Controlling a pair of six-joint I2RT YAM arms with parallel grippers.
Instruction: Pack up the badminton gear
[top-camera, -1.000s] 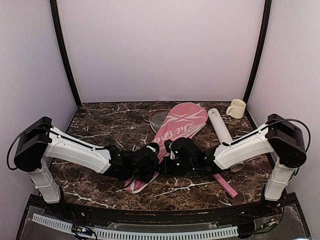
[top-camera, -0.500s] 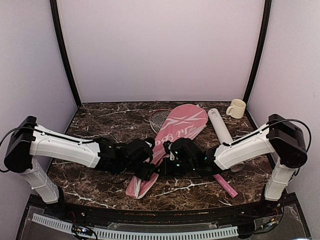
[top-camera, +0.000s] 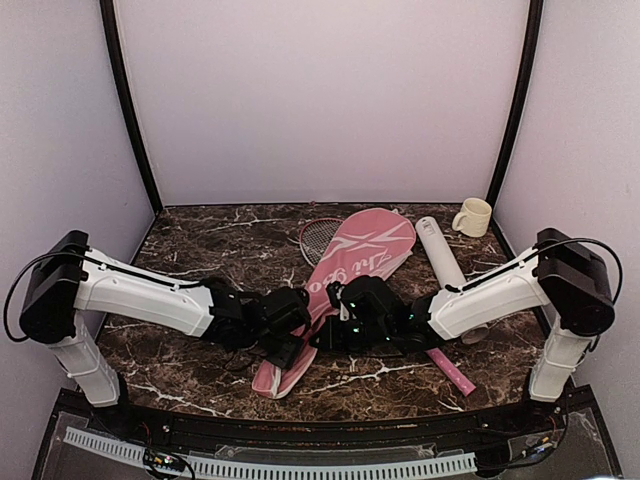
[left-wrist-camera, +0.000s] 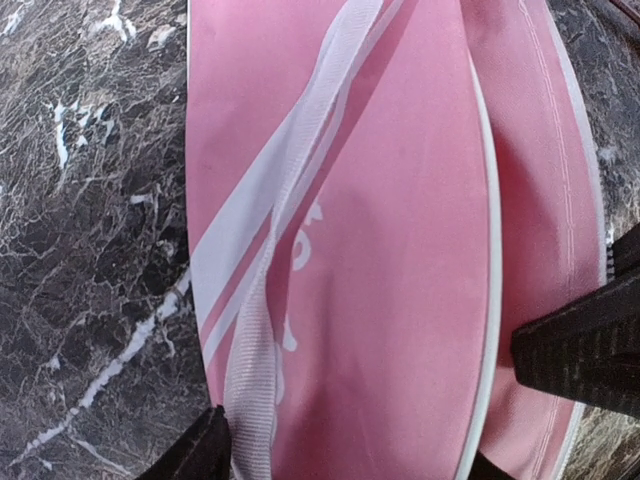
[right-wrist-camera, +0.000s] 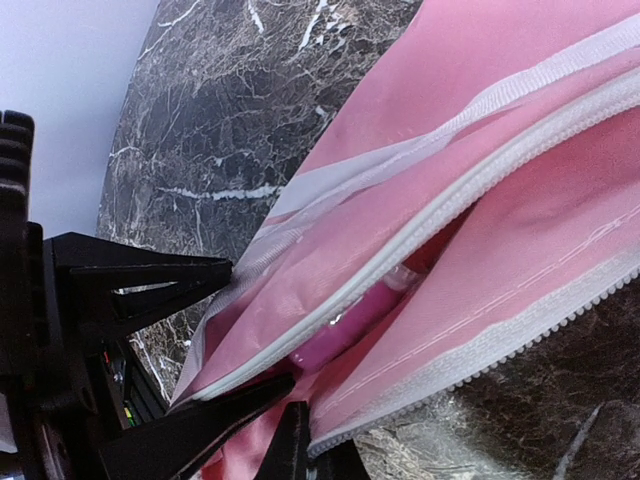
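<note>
From above, the pink racquet cover (top-camera: 345, 270) lies slantwise on the marble table (top-camera: 190, 250), narrow end toward the arms. The left gripper (top-camera: 288, 345) and right gripper (top-camera: 322, 335) meet at that end, probably so one can hold the mouth open while the other works. A red-rimmed racquet head (top-camera: 316, 236) peeks out at the cover's far left edge. The white tube (top-camera: 440, 255) lies just right of the cover, with the cream mug (top-camera: 473, 216) beyond. A pink handle (top-camera: 452, 374) juts out right of the cover, the rest of it hidden under the right arm. No shuttlecocks show.

The left wrist view has the jaws spread, straddling the cover and gripping nothing. One fingertip (left-wrist-camera: 205, 450) is beside the white strap (left-wrist-camera: 290, 200).

In the right wrist view the fingers (right-wrist-camera: 200, 430) are closed, apparently pinching the zip's lower lip. The mouth gapes over a pink racquet grip (right-wrist-camera: 345, 330). The pinch point itself is cut off.
</note>
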